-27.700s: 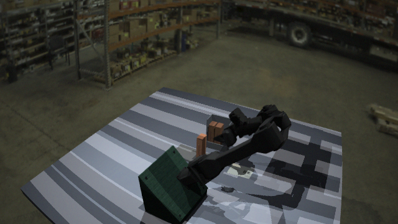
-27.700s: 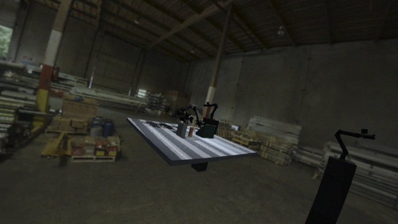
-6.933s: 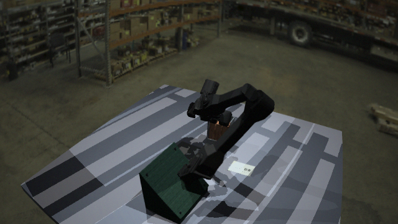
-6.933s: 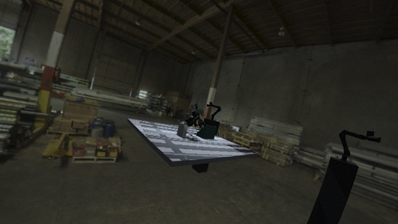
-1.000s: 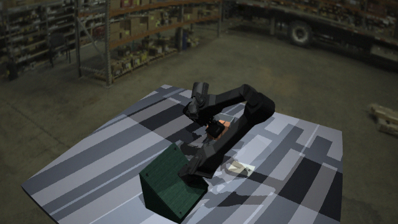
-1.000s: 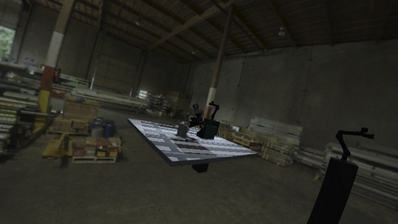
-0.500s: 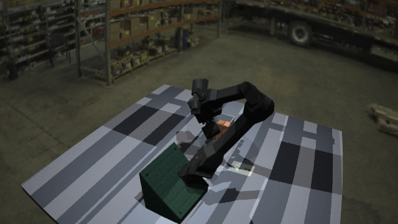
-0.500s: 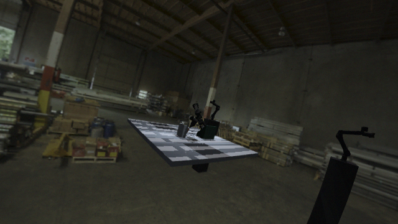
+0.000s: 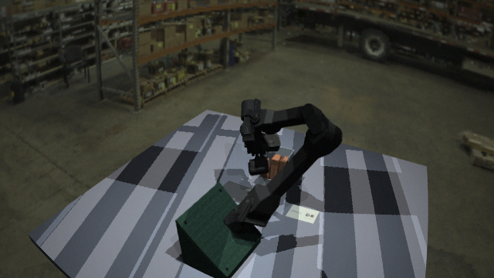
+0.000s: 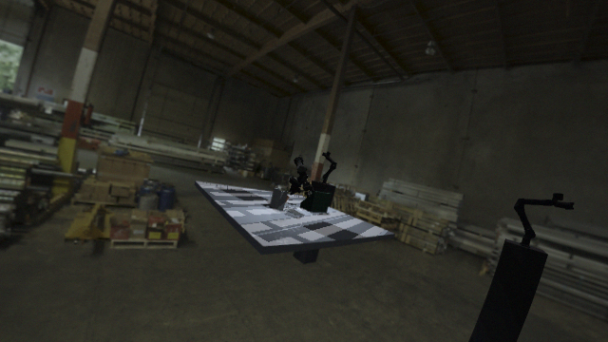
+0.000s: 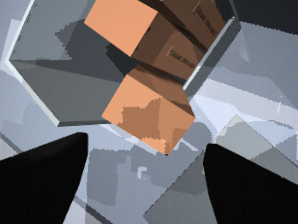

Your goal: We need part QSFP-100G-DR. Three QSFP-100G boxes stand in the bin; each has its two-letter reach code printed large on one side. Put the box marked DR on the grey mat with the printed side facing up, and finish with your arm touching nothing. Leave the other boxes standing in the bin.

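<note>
In the wrist view, the parted fingers of the gripper [image 9: 258, 165] [image 10: 295, 190] [image 11: 146, 142] are leaving a gap, with the nearest box [image 9: 267, 173] [image 11: 150, 112] filling the way at 12 o'clock. The middle box [image 9: 275, 167] [image 11: 121, 22] is blocking 11 o'clock beyond a narrow slot. The far box [image 9: 284, 159] [image 11: 207, 20] is crowding 1 o'clock, beside the bin's wall [image 11: 212, 52]. Open room inside the bin [image 10: 278, 199] [image 11: 60, 97] is lying toward 10 o'clock, its rim edging that side.

The wedge block [image 9: 208, 228] looks like green-stained, grained wood
</note>
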Motion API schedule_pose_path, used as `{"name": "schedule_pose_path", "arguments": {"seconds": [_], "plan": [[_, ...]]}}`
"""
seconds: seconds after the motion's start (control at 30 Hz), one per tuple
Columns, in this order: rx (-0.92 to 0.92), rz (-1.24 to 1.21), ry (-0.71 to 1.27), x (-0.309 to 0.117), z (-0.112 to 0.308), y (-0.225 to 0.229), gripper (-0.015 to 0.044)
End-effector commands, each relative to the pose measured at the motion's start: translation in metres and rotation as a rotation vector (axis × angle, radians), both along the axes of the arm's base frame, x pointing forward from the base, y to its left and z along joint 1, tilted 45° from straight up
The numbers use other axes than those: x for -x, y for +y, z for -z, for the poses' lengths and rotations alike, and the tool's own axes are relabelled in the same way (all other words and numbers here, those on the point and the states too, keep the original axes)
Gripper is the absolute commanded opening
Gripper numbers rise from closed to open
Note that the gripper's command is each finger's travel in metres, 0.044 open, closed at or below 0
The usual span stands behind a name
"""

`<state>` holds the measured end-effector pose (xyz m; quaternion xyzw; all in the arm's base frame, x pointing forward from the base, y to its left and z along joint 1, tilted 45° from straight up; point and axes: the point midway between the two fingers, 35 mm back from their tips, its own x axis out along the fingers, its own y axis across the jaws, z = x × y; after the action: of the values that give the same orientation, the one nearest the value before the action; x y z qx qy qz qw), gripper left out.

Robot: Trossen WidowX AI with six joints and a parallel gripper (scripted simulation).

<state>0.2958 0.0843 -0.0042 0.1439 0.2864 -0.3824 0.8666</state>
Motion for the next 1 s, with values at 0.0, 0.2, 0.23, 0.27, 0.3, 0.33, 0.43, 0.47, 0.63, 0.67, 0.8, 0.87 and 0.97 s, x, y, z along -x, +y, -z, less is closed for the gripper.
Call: {"name": "schedule_pose_path", "arguments": {"seconds": [0.0, 0.2, 0.23, 0.27, 0.3, 0.33, 0.43, 0.47, 0.63, 0.67, 0.8, 0.87, 0.97], "plan": [[-0.049, 0.062, -0.039, -0.001, -0.0016, 0.0018, 0.0242], [-0.122, 0.171, -0.109, -0.0016, -0.0048, 0.0031, 0.0242], [-0.134, 0.19, -0.121, -0.0016, -0.0054, 0.0033, 0.0242], [-0.146, 0.208, -0.133, -0.0017, -0.006, 0.0035, 0.0242], [-0.157, 0.226, -0.145, -0.0018, -0.0066, 0.0037, 0.0242], [-0.169, 0.245, -0.157, -0.0018, -0.0072, 0.0039, 0.0242], [-0.202, 0.3, -0.194, -0.002, -0.0091, 0.0044, 0.0242], [-0.213, 0.319, -0.206, -0.002, -0.0097, 0.0046, 0.0242], [-0.23, 0.346, -0.225, -0.002, -0.0107, 0.0049, 0.0242], [-0.23, 0.346, -0.225, -0.0022, -0.0106, 0.0047, 0.0242], [-0.23, 0.346, -0.225, -0.0041, -0.0082, 0.0027, 0.0242], [-0.23, 0.346, -0.225, -0.0056, -0.0061, 0.0009, 0.0242], [-0.231, 0.346, -0.224, -0.0081, -0.003, -0.002, 0.0242]]}}
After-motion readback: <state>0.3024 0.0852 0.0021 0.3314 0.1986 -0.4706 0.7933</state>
